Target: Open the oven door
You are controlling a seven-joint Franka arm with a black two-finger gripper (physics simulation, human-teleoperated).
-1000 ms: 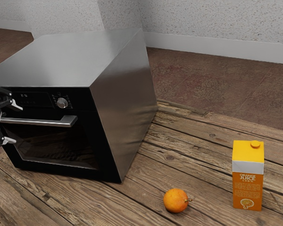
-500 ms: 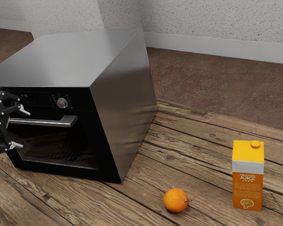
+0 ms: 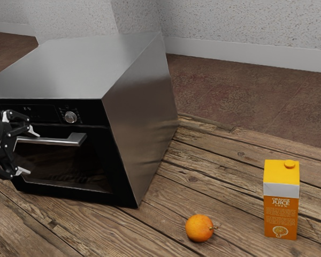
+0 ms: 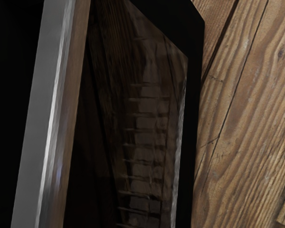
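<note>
In the exterior view, the gripper (image 3: 29,152) is at the left edge, in front of the oven (image 3: 139,107). It stands open, one fingertip a little above the handle's level and the other well below it. The silver door handle (image 3: 56,141) runs across the upper part of the black oven door (image 3: 115,174). A thin seam shows along the door's top edge; I cannot tell whether the door is slightly ajar. In the wrist view, the handle (image 4: 47,118) crosses beside the dark door window (image 4: 147,123). Whether a fingertip touches the handle is unclear.
The control knob (image 3: 70,116) sits above the handle. On the wooden table (image 3: 224,160), toward the exterior view's right, stand an orange (image 3: 199,228) and an orange juice carton (image 3: 281,206), both away from the gripper.
Over the last second my gripper has come further into the exterior view, toward its right, and slightly lower along the oven front. Since half a second ago it has dropped a little more. It stays open.
</note>
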